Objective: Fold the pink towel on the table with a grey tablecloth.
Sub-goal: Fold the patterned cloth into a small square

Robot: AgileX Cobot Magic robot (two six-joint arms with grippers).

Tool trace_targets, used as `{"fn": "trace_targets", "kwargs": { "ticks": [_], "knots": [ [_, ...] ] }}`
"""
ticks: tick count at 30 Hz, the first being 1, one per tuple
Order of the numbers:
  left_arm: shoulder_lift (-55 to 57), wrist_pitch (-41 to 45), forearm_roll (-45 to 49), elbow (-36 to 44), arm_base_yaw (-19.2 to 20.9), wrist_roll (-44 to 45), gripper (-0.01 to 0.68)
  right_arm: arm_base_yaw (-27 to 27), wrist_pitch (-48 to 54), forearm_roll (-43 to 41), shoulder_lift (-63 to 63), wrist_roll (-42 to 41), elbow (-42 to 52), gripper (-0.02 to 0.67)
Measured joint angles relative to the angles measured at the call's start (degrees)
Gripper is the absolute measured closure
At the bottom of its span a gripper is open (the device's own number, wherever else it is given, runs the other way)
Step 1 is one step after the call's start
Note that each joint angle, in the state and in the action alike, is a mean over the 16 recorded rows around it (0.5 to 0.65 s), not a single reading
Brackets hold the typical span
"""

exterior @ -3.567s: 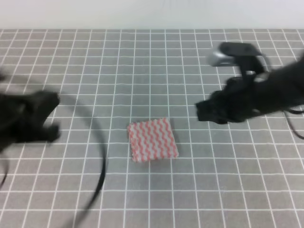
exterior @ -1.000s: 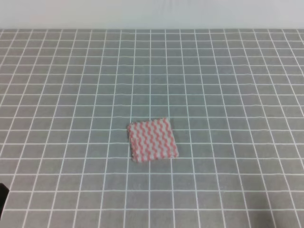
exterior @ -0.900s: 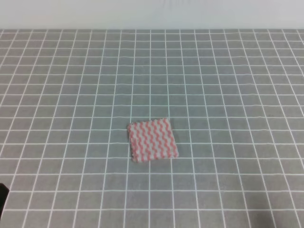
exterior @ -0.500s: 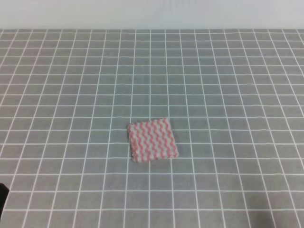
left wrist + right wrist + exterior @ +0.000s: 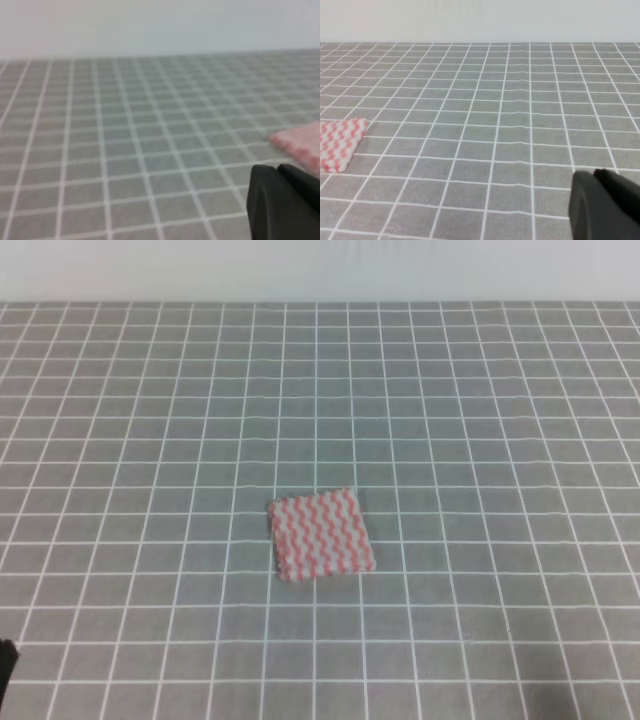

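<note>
The pink towel (image 5: 321, 534) lies flat on the table with a grey tablecloth (image 5: 450, 420), a small folded square with pink-and-white zigzag stripes near the middle. Neither gripper touches it. In the left wrist view the towel's edge (image 5: 301, 142) shows at the right, just beyond my left gripper (image 5: 278, 170), whose black fingers sit together low in the corner. The right wrist view has the towel (image 5: 339, 143) far off to the left, and my right gripper (image 5: 595, 174) at the bottom right with its fingers together. Both hold nothing.
A pale wall runs along the table's far edge. A sliver of black arm (image 5: 5, 658) pokes in at the lower left edge of the high view. The white-lined grid cloth spreads on all sides of the towel.
Both arms, over the table beside the towel 3.6 s ago, have pulled back out of the high view. The black sliver at lower left has sunk slightly. The towel has not moved.
</note>
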Motion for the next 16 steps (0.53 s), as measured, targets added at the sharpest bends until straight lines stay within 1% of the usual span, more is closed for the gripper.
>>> {"fn": "trace_targets", "kwargs": {
  "ticks": [5, 7, 11, 16],
  "knots": [
    [-1.12, 4.92, 12.79, 0.21, 2.78, -9.80, 0.674, 0.00, 0.13, 0.04, 0.11, -0.03, -0.17, 0.666],
    [-1.62, 6.75, 15.82, 0.21, 3.89, -12.70, 0.675, 0.01, 0.14, 0.07, 0.11, -0.03, -0.17, 0.666],
    [-2.64, 9.74, 17.59, 0.21, 5.50, -14.39, 0.675, 0.02, 0.09, 0.11, 0.06, -0.05, -0.09, 0.665],
    [-3.34, 11.78, 17.85, 0.09, 6.06, -14.42, 0.675, 0.03, -0.05, 0.15, -0.08, -0.06, 0.12, 0.665]
  ]
}}
